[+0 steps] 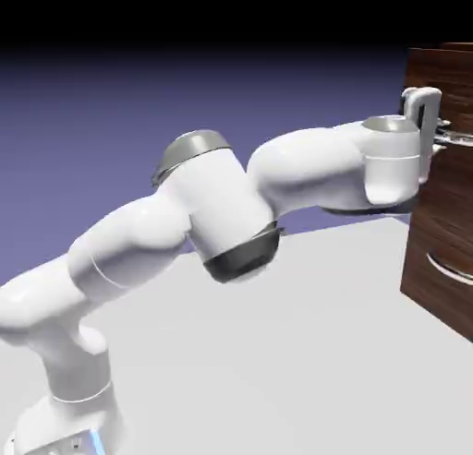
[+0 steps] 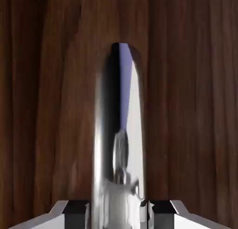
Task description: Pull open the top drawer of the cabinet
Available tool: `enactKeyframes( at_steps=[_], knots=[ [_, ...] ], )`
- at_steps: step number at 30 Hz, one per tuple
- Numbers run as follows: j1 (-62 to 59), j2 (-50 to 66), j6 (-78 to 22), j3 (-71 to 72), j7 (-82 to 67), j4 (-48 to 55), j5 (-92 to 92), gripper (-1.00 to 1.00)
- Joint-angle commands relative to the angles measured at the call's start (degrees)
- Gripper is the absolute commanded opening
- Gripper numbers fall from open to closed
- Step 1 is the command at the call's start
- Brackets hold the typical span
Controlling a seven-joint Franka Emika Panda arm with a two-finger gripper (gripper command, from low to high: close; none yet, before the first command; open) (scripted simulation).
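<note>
Top drawer [image 2: 195, 107] handle [image 2: 120, 130] sits between the gripper [image 2: 119, 212] fingertips [image 2: 76, 208].
The fingers flank the silver bar, touching both sides, closed on it, at the cabinet's [image 1: 448, 213] upper front at the exterior view's right.

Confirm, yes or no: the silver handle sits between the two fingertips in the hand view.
Yes, the handle runs down between the fingertips, which flank it at the bottom edge.

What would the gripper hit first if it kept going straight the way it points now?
The silver handle already sits between the gripper's fingertips, so little is left: next comes the wood front of the top drawer behind it. How wide that gap is cannot be told.
</note>
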Motion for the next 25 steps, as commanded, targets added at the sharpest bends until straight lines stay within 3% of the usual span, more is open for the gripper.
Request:
enactKeyframes(
  at_steps=[1,12,22,23,25],
  knots=[
    [-1.8,-0.6,-0.5,1.1,0.8,-2.1,-0.2,-1.0],
    [-24.0,-4.2,-5.5,16.7,6.8,-24.2,-0.9,-1.0],
    [-43.2,0.1,-8.5,32.2,5.9,-41.7,2.0,-1.0],
    [-43.2,0.1,-8.5,32.2,5.9,-41.7,2.0,1.0],
    [-45.3,1.0,-8.6,33.9,5.6,-43.6,2.6,1.0]
  ],
)
